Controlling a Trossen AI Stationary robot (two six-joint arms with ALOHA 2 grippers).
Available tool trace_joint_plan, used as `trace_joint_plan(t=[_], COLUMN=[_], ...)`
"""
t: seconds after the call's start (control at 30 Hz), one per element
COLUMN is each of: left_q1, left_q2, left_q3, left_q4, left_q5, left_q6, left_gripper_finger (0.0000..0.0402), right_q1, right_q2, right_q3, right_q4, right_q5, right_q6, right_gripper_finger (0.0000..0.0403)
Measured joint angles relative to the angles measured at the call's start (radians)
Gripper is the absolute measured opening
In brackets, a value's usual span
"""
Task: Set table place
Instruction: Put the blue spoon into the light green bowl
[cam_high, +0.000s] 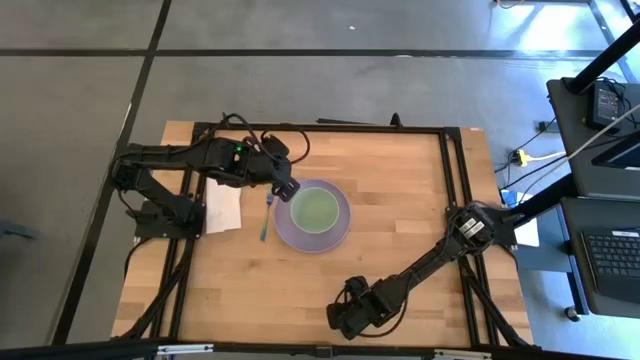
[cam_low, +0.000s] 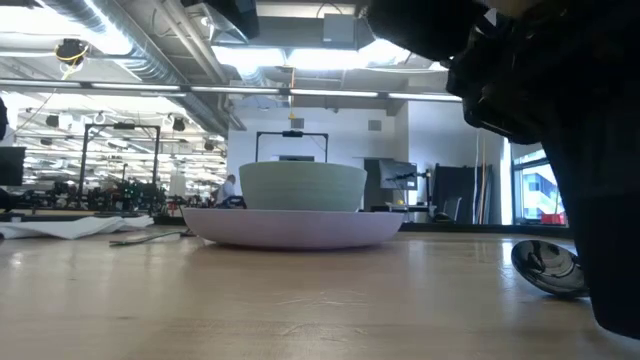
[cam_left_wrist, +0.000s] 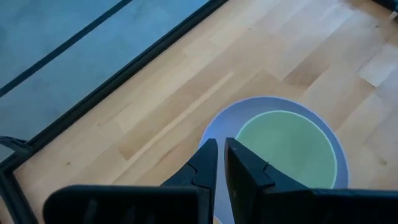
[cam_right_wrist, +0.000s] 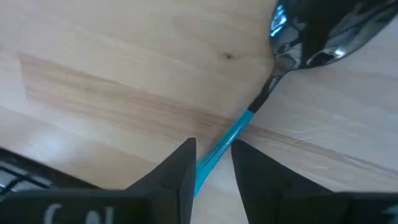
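A lavender plate (cam_high: 335, 236) lies near the middle of the wooden table (cam_high: 400, 200), with a pale green bowl (cam_high: 313, 208) standing on it. A blue-handled fork (cam_high: 265, 215) lies flat just left of the plate, beside a white napkin (cam_high: 222, 207). My left gripper (cam_high: 287, 189) is shut and empty above the plate's left rim (cam_left_wrist: 214, 127). My right gripper (cam_high: 345, 315) is low near the table's front edge, open. Its fingers stand on either side of the blue handle (cam_right_wrist: 219, 151) of a spoon (cam_right_wrist: 314, 37). The spoon lies on the table (cam_low: 545, 268).
Black frame rails (cam_high: 450, 170) run along the table's edges and both arm bases stand at its sides. Bare wood lies right of the plate (cam_high: 400, 220) and along the front left (cam_high: 250, 290). Desks with equipment (cam_high: 600, 200) stand off the table's right side.
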Motion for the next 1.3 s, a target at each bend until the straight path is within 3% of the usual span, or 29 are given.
trace_joint_plan(t=[0.33,0.6,0.77,1.1,1.3], left_q1=[0.049,0.091,0.108,0.146,0.148], left_q2=[0.0,0.0,0.0,0.0,0.001], left_q3=[0.0,0.0,0.0,0.0,0.0], left_q4=[0.0,0.0,-0.007,-0.13,-0.175], left_q5=[0.0,0.0,0.0,-0.004,-0.032], left_q6=[0.042,0.089,0.131,0.131,0.13], left_gripper_finger=[0.0038,0.0034,0.0024,0.001,0.0015], right_q1=[-0.046,-0.046,-0.047,-0.054,-0.069], right_q2=[0.002,0.002,0.006,0.013,0.012], right_q3=[-0.004,-0.005,0.036,0.195,0.244], right_q4=[-0.024,-0.035,-0.088,-0.41,-0.479], right_q5=[0.004,0.013,0.018,0.026,0.022], right_q6=[0.017,-0.041,-0.079,-0.125,-0.16], right_gripper_finger=[0.0076,0.0012,0.0015,0.0008,0.0007])
